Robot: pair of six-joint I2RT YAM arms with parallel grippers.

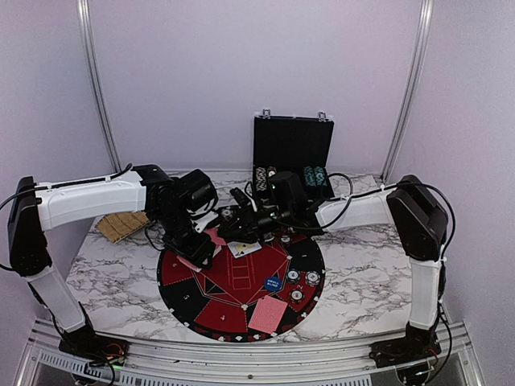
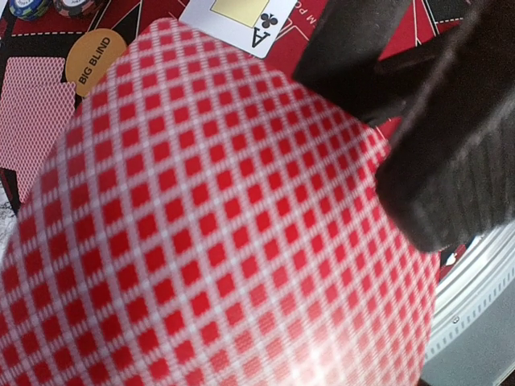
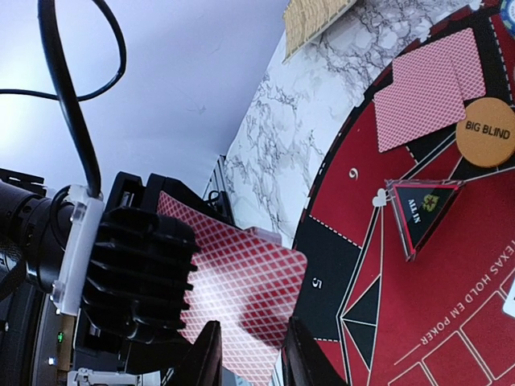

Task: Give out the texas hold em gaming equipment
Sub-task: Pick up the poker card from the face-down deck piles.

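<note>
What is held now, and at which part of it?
The left gripper holds a red-backed card by one end. The right gripper straddles its free edge; whether it grips cannot be told.

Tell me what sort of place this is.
Probably a robot test bench in a lab, staged as a poker table: a marble-look table boxed in by bare white walls and metal posts, with a round poker mat and an open chip case.
</note>
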